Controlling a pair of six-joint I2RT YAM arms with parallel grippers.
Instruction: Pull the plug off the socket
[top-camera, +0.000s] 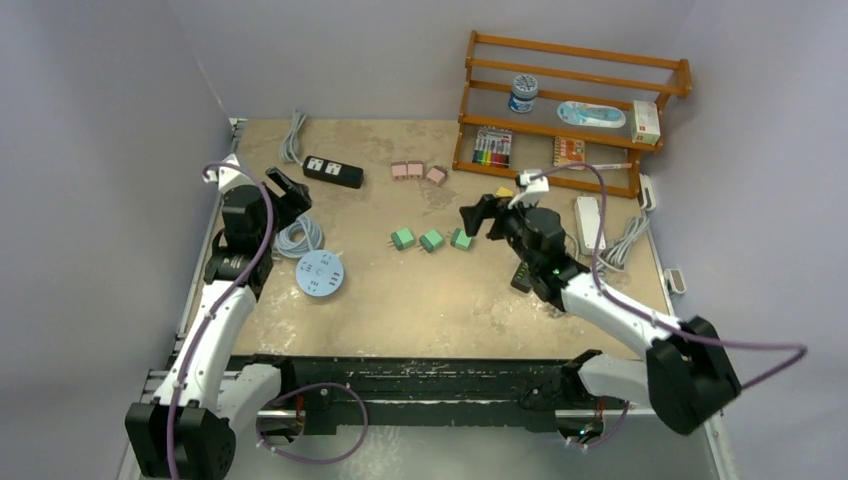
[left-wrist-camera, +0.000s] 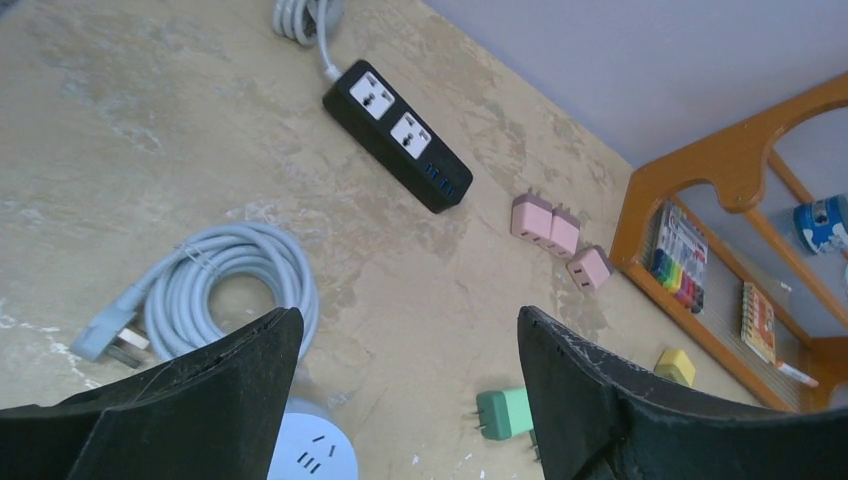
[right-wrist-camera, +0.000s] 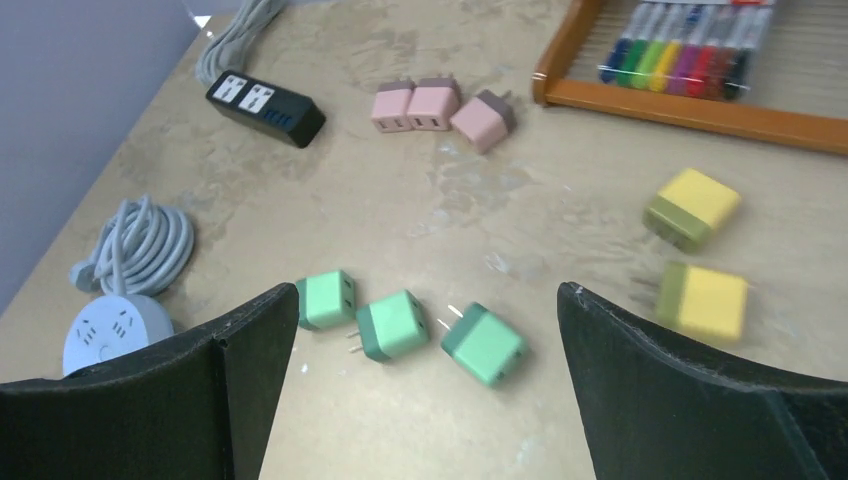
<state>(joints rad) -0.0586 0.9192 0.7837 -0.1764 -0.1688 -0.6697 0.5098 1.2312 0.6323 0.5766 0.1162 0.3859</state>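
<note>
Both raised, jaws spread wide.
The left gripper hangs by the left edge of the table; the right gripper stretches from the near right corner toward the middle.

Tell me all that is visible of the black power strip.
The black power strip is a long plastic block lying flat on the table, near its far left corner. Its top has two white sockets, both empty, and small blue ports near one end. A grey cable leaves the other end. Nothing else touches it.
</note>
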